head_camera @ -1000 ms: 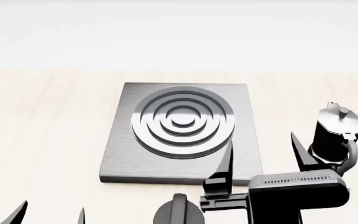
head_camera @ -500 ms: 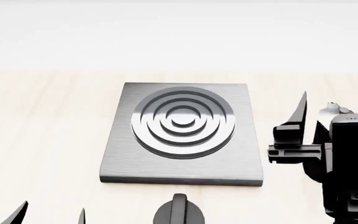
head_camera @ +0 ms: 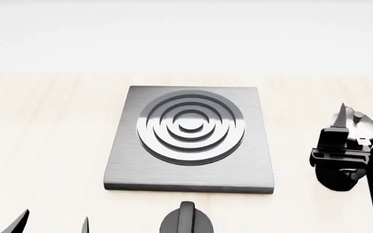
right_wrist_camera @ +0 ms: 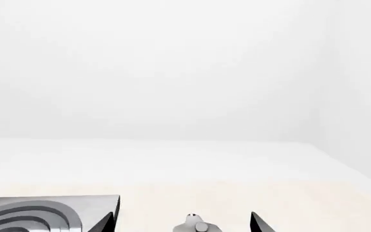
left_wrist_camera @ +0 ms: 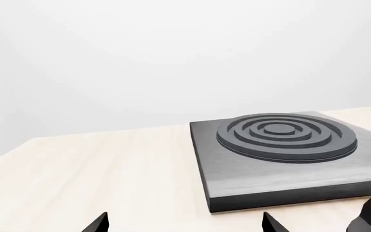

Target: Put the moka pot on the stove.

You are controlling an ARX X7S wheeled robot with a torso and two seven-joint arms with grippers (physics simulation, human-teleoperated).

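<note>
Moka pot (head_camera: pixel 349 121) | stood on surface (head_camera: pixel 44 145) beside stove (head_camera: pixel 251 165), off its plate | right gripper (head_camera: pixel 351 114) fingers spread around pot, partly hiding it | left gripper (left_wrist_camera: pixel 182 224) spread, low | dial knob (head_camera: pixel 186 221) near stove's front edge

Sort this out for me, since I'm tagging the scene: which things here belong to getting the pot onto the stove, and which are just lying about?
Belongs to the job:
- moka pot, on the table beside the stove
- stove, burner bare
- right hand, at the pot

Just lying about:
- round black dial knob, in front of the stove
- left hand, open, holding nothing
</note>
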